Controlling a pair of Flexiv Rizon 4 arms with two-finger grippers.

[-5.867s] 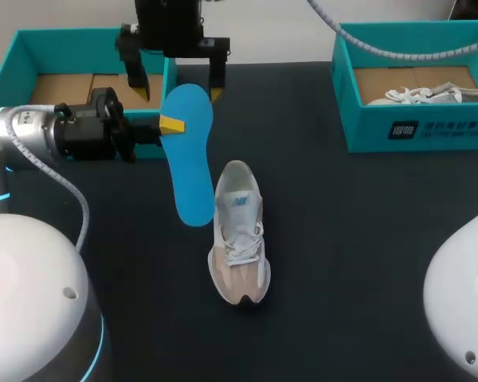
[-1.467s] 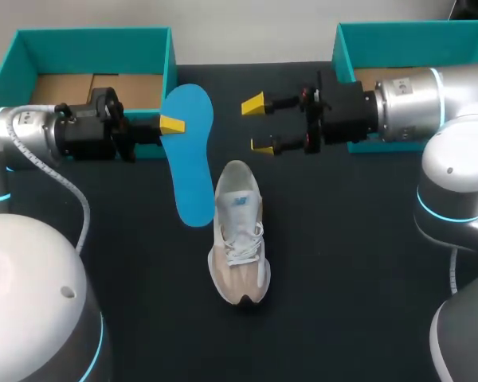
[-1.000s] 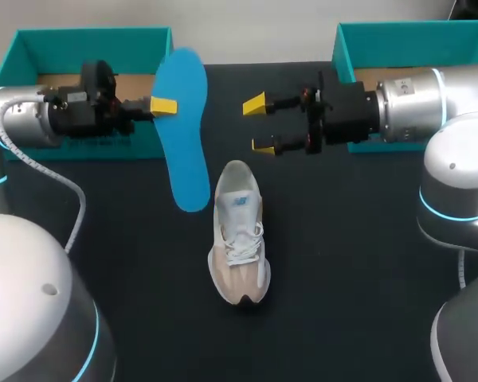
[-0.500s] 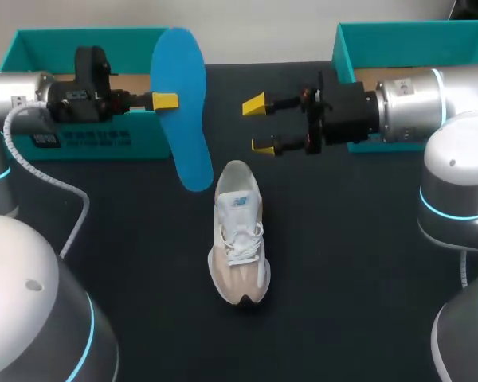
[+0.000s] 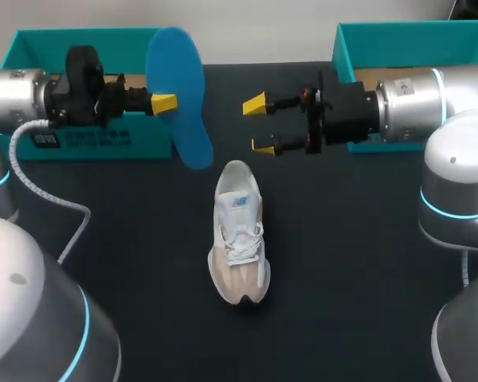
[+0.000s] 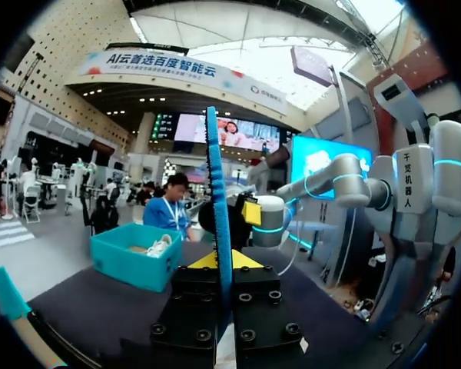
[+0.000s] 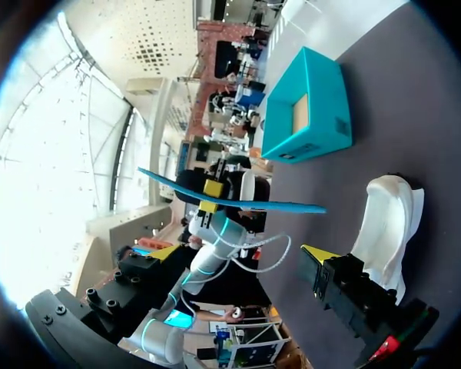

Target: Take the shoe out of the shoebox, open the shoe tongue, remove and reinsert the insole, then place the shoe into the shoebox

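A blue insole [image 5: 179, 87] hangs in the air near the left shoebox's corner, with my left gripper [image 5: 164, 103] shut on its edge. In the left wrist view the insole [image 6: 217, 192] stands edge-on between the yellow fingertips [image 6: 201, 261]. The white and beige shoe [image 5: 239, 239] lies on the dark table, heel toward the back, with its laces loosened. My right gripper [image 5: 259, 125] hovers open behind the shoe's heel, a little right of the insole and holding nothing. From the right wrist, the insole [image 7: 230, 196] floats ahead of the open gripper [image 7: 242, 257], and the shoe [image 7: 388, 223] lies beside one finger.
A teal shoebox [image 5: 88, 33] with a cardboard floor stands at the back left, behind the left arm. A second teal shoebox [image 5: 342, 56] stands at the back right, partly covered by my right arm; a white shoe [image 6: 160, 244] lies in it.
My left arm has lifted the insole up and back, away from the shoe, and turned it more upright. The right arm has moved and come lower, and the shoe has stayed put.
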